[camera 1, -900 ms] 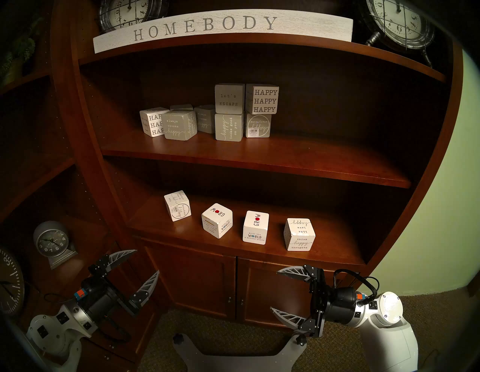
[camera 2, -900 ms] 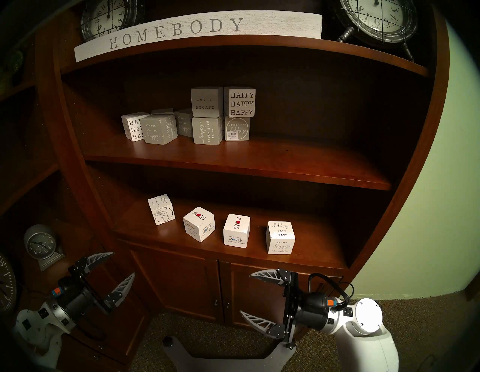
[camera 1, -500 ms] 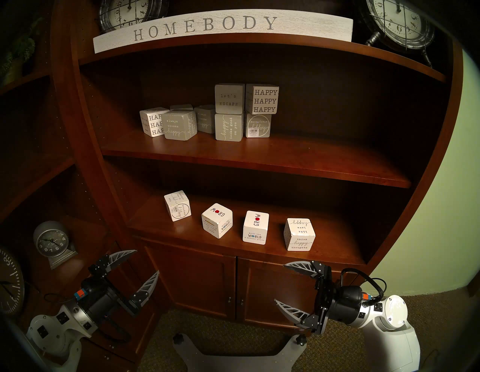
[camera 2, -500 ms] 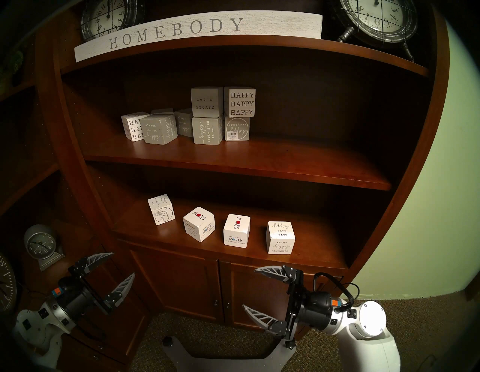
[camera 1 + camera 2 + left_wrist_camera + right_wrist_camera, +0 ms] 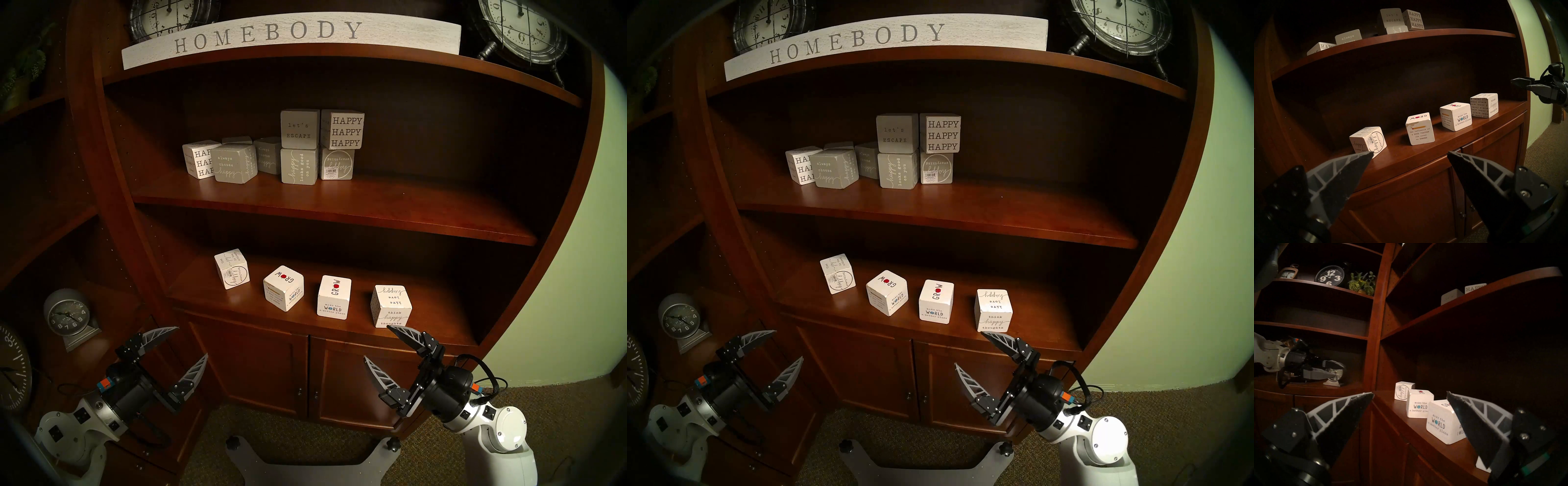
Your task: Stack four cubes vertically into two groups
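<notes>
Rising right hand point(image 5: 376, 342) now tilted upward, cubes point(image 5: 334, 297) unmoved

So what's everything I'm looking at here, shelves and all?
white word cubes: four, white, spaced in a row on the lower shelf
grey and white word blocks: about eight, middle shelf, some stacked
HOMEBODY sign: one, white, top shelf
caged clocks: two, metal, top shelf
small clock: one, grey, left unit
cabinet doors: two, brown, below
left claw: open, empty
right claw: open, empty, near the rightmost cube
</notes>
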### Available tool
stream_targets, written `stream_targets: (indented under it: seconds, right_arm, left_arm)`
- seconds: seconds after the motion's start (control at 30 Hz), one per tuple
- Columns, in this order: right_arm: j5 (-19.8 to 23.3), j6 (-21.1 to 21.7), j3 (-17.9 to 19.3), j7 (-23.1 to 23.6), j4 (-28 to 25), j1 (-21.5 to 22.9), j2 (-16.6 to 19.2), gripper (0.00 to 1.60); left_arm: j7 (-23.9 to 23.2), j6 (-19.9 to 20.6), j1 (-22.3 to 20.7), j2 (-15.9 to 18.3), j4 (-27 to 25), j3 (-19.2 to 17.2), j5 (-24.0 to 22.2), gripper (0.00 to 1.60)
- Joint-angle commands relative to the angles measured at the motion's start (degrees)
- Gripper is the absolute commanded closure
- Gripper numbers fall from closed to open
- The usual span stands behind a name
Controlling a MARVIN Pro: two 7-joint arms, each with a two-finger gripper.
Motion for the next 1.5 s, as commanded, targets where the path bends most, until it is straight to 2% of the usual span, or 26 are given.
stream_targets:
  seconds: [0.0, 0.03, 0.17, 0.2, 0.23, 0.3, 0.5, 0.8, 1.47]
  right_arm:
    - [-3.17, -0.25, -0.8, -5.12, -0.22, 4.28, -4.74, 0.0]
    - [-5.57, 0.11, -0.85, -8.06, -0.78, 4.27, -7.21, 0.0]
    - [-8.32, 0.06, -1.54, -11.98, -1.2, 4.61, -7.9, 0.0]
    - [-8.11, -0.2, -1.72, -11.97, -1.07, 4.63, -6.82, 0.0]
    - [-9.63, -0.12, -1.67, -13.26, -1.41, 4.54, -8.37, 0.0]
    - [-10.62, -0.03, -2.01, -14.77, -1.65, 4.28, -8.41, 0.0]
    - [-12.08, 1.14, -2.07, -19.43, -1.38, 4.58, -8.83, 0.0]
    - [-13.9, 2.02, -0.6, -22.51, 2.22, 8.81, -9.01, 0.0]
    - [-17.78, 2.13, -1.88, -31.29, 3.6, 10.5, -8.65, 0.0]
  left_arm:
    - [-0.01, -0.09, -0.11, 0.03, -0.66, -0.03, -0.02, 0.0]
    - [-0.01, -0.08, -0.11, 0.03, -0.66, -0.03, -0.02, 0.0]
    - [0.0, -0.07, -0.09, 0.02, -0.68, -0.03, -0.02, 0.0]
    - [0.0, -0.07, -0.09, 0.02, -0.69, -0.04, -0.02, 0.0]
    - [0.0, -0.06, -0.09, 0.01, -0.69, -0.04, -0.01, 0.0]
    - [0.0, -0.05, -0.08, 0.01, -0.7, -0.04, -0.01, 0.0]
    - [0.0, -0.04, -0.08, 0.0, -0.71, -0.04, 0.0, 0.0]
    - [-0.01, -0.05, -0.09, 0.0, -0.7, -0.04, -0.01, 0.0]
    - [-0.01, -0.04, -0.09, -0.01, -0.72, -0.05, 0.0, 0.0]
